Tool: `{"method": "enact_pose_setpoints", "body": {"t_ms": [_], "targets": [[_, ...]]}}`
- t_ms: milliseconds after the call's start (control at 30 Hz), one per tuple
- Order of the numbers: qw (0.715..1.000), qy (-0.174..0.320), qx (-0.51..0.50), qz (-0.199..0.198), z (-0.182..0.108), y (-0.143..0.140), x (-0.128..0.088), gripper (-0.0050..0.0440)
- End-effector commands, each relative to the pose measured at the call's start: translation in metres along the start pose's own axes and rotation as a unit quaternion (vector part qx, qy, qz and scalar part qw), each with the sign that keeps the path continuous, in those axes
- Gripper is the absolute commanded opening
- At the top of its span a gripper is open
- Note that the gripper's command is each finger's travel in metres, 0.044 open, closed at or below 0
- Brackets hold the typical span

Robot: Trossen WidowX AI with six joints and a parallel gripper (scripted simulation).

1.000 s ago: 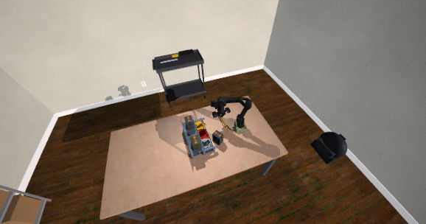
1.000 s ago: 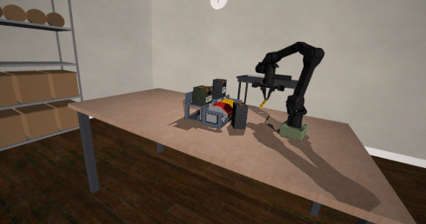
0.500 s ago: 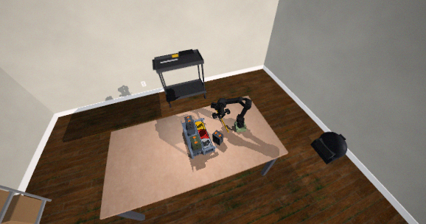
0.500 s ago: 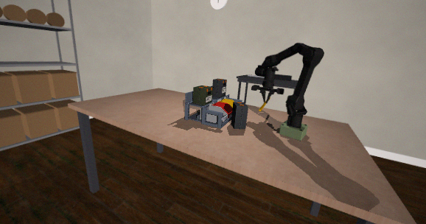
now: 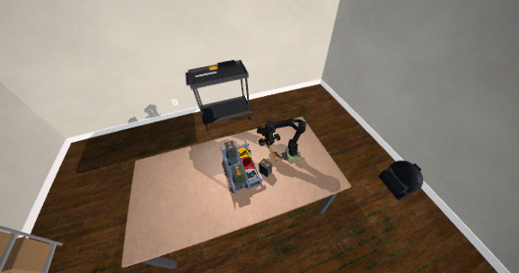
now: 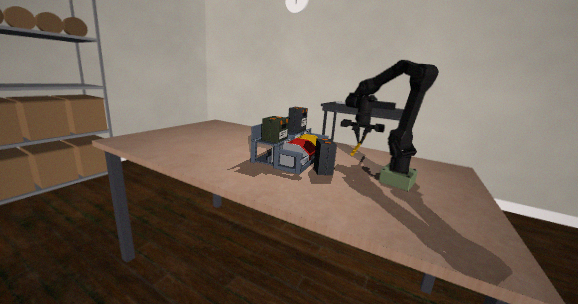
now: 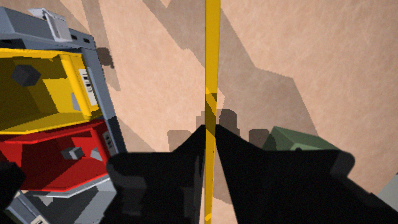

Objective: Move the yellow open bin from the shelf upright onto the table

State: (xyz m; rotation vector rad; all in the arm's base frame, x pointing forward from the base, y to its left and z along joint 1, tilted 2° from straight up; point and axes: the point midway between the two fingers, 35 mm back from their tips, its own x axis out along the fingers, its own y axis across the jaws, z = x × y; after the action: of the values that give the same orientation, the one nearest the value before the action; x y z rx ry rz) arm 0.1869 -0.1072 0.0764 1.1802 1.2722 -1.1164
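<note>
The yellow open bin (image 5: 243, 153) (image 6: 309, 138) (image 7: 37, 102) sits in the blue-grey shelf (image 6: 254, 150) (image 7: 15, 25), beside the red bin (image 5: 247, 162) (image 7: 55, 167). A dark grey part (image 7: 26, 75) and a lighter one show inside the yellow bin. My gripper (image 5: 269, 143) (image 6: 359, 142) (image 7: 209, 128) is shut on a thin yellow stick (image 5: 274, 154) (image 6: 355, 150) (image 7: 212, 50). It holds the stick above the table, to the right of the shelf and apart from the yellow bin.
A grey bin (image 5: 249, 174) (image 7: 87, 206) is beyond the red one. An olive box (image 6: 275, 129) and a dark box (image 6: 298, 119) stand on the shelf's upper level. Another dark box (image 5: 266, 168) (image 6: 326, 158) stands on the table between shelf and arm. The arm's base is green (image 6: 397, 179).
</note>
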Motion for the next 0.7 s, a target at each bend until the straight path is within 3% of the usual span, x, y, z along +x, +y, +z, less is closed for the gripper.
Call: {"method": "enact_pose_setpoints", "body": {"t_ms": [0,167,333,667], "targets": [[1.0,-0.007,0.003,0.008,0.002,0.003,-0.003,0.0],[1.0,-0.007,0.003,0.008,0.002,0.003,-0.003,0.0],[1.0,-0.007,0.003,0.008,0.002,0.004,0.017,0.0],[1.0,-0.007,0.003,0.008,0.002,0.004,0.017,0.0]]}}
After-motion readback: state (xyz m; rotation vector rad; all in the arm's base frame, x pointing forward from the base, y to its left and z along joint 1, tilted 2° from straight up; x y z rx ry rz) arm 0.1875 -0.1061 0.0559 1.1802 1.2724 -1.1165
